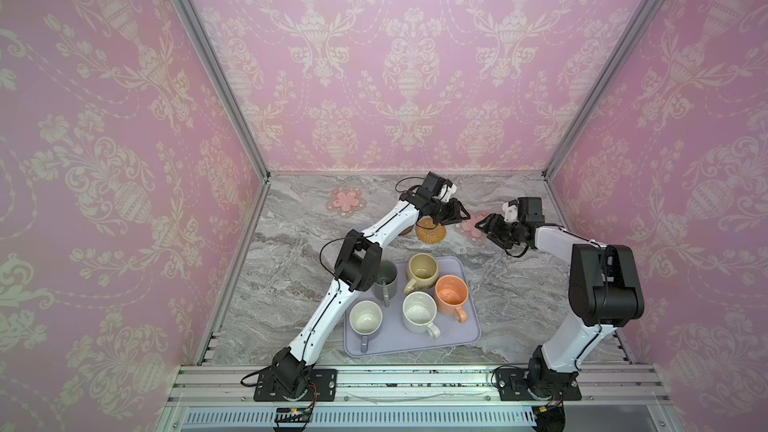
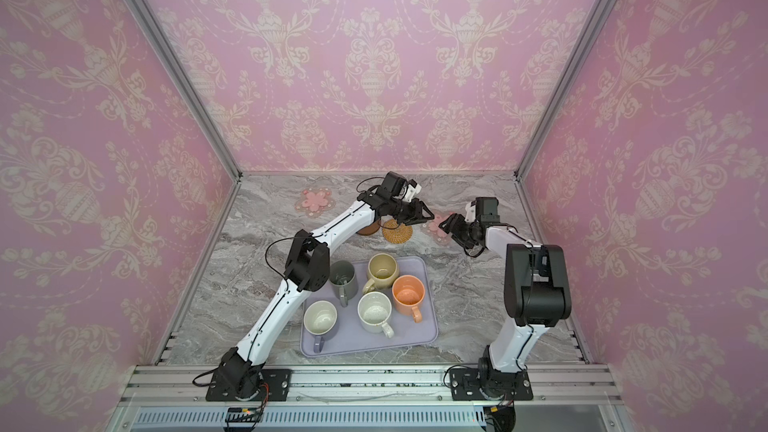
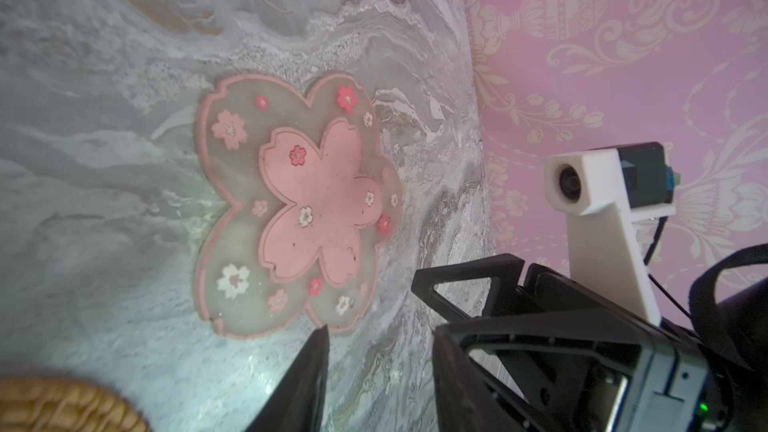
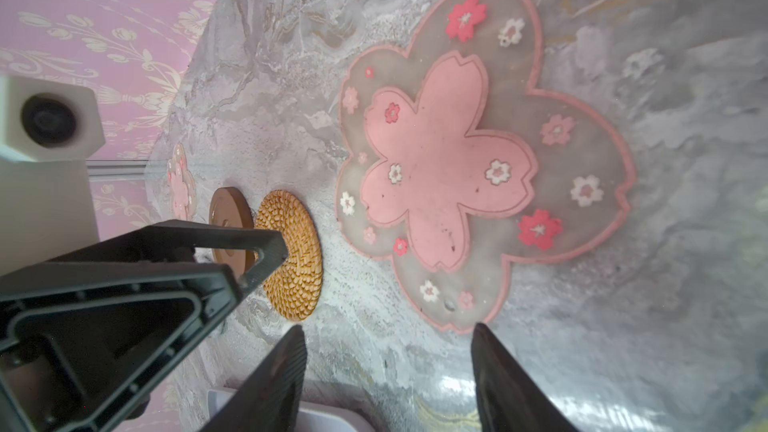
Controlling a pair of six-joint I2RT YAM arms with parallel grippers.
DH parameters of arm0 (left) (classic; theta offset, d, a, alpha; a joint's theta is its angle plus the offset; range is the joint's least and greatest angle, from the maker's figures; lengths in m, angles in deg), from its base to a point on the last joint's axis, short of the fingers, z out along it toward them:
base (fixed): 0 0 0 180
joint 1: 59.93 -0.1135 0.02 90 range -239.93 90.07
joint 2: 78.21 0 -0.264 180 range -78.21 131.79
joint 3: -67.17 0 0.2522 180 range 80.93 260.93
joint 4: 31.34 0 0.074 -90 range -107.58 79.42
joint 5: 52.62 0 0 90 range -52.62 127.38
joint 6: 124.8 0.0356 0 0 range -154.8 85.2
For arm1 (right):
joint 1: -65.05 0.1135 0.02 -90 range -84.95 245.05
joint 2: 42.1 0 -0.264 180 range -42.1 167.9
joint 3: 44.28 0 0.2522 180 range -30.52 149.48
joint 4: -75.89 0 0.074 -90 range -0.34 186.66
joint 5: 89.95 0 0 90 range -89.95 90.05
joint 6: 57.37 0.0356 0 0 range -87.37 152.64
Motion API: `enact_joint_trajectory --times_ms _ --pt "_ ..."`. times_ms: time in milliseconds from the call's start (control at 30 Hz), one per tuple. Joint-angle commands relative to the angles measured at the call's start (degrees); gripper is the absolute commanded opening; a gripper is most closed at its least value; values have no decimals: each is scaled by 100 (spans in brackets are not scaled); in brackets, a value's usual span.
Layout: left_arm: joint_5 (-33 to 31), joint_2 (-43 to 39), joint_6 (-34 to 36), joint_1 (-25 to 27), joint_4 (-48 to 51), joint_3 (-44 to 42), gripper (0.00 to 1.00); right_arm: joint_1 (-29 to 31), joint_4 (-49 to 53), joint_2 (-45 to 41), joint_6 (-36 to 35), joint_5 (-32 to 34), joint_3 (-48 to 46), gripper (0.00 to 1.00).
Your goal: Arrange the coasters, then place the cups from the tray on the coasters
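On the grey marble-patterned tabletop (image 1: 523,284), the large lavender-grey rectangular tray (image 1: 459,342) sits close to our bases. We judge it is kept there so the far strip can take the mats. All five handled mugs stand upright on it: the dark grey mug (image 1: 386,284), the rounded beige mug (image 1: 422,270), the orange-peach mug (image 1: 452,295), the white speckled mug (image 1: 419,311) and the lavender mug with a white inside (image 1: 365,320). None is on a coaster yet, which suits laying out the coasters first.

Beyond the tray we see four coasters lying flat in a rough line. The translucent pink flower-shaped coaster (image 1: 347,201) lies furthest left. The dark brown disc coaster (image 4: 230,218) is just beside the woven tan rattan coaster (image 1: 431,231). A second pink flower coaster (image 4: 449,168) lies to their right. We find no fifth coaster in any view.

Our left gripper (image 1: 459,218) and right gripper (image 4: 386,328) face each other across that second flower coaster, probably to nudge it into line. The right gripper's jaws are spread wide and empty, their tips at the coaster's edge. The left gripper's jaws stand partly apart and grasp nothing.
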Motion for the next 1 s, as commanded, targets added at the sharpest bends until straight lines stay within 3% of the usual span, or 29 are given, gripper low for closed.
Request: enact_joint_trajectory --times_ms 0,167,333,533,767,967 --pt "-463 -960 768 -297 723 -268 43 33 506 -532 -539 73 216 63" --pt "-1224 -2036 1052 -643 1115 -1531 40 396 944 -968 -1049 357 343 63" --pt "-1868 -3420 1070 -1096 569 -3705 36 1249 1607 -775 -1572 932 1045 63" --pt "-1937 -4763 960 -1708 -142 -5817 25 1974 1571 -143 -1241 1107 1536 58" --pt "-2372 -5215 1798 -1863 623 -6103 22 2589 1707 889 -737 1370 2233 49" --pt "-2257 -5205 1931 -2058 609 -6184 21 2920 2222 1747 -749 1678 3093 36"
